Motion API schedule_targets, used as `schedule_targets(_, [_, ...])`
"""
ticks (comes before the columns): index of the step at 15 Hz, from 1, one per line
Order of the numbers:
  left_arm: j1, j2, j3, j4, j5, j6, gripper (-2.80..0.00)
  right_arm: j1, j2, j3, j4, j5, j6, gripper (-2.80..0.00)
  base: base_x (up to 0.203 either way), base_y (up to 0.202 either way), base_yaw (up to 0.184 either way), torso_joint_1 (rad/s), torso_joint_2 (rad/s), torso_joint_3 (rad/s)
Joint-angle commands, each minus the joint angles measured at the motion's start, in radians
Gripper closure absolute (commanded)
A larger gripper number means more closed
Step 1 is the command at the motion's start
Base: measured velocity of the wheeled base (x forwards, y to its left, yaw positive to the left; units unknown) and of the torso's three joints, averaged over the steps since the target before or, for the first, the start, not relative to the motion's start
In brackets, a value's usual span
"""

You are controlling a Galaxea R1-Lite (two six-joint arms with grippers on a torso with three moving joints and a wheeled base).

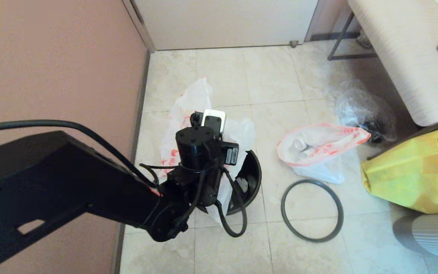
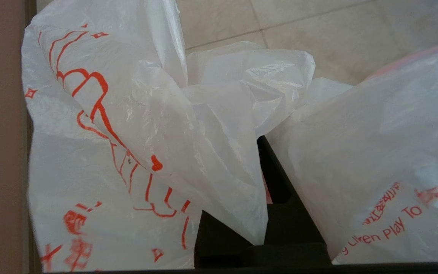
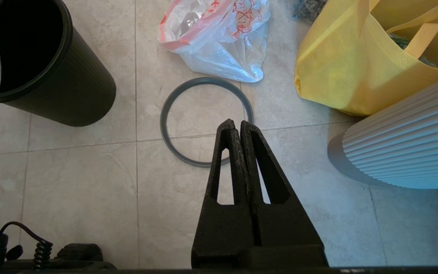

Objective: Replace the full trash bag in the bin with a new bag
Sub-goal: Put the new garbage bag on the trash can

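Setting: indoor room corner, domestic in look, likely a home or small living space. Evidence: glossy beige square floor tiles [image 1: 219, 76] with thin grout lines; plain pinkish-brown painted wall [image 1: 51, 57] at 9 o'clock; pale closed door panel [image 1: 222, 23] with grey frame at 12 o'clock. At 2 o'clock, light wood-grain surface [image 1: 401, 49] on a dark metal leg. At 4 o'clock, yellow fabric tote bag [image 1: 413, 179] and white ribbed rounded housing [image 1: 437, 236]. Small round black plastic bin [image 1: 251, 179] stands on the floor at centre.
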Motion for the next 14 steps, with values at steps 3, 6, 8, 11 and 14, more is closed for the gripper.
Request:
schedule_targets(3, [0.024, 0.141, -0.068, -0.022, 0.009, 0.015, 0.0, 0.0, 0.001, 0.0, -0.001, 0.0, 0.0, 0.0, 0.0, 0.0, 0.0, 0.0, 0.0, 0.0])
schedule_targets(6, [0.097, 0.156, -0.241, -0.011, 0.011, 0.063, 0.0, 0.0, 0.001, 0.0, -0.001, 0.0, 0.0, 0.0, 0.0, 0.0, 0.0, 0.0, 0.0, 0.0])
schedule_targets(8, [0.103, 0.109, -0.262, 0.014, 0.011, 0.073, 0.0, 0.0, 0.001, 0.0, -0.001, 0.0, 0.0, 0.0, 0.0, 0.0, 0.0, 0.0, 0.0, 0.0])
schedule_targets(11, [0.096, 0.092, -0.208, 0.005, 0.011, 0.077, 0.0, 0.0, 0.001, 0.0, -0.001, 0.0, 0.0, 0.0, 0.0, 0.0, 0.0, 0.0, 0.0, 0.0])
schedule_targets(14, [0.065, 0.101, -0.066, -0.11, 0.005, 0.117, 0.0, 0.0, 0.001, 0.0, -0.001, 0.0, 0.0, 0.0, 0.0, 0.0, 0.0, 0.0, 0.0, 0.0])
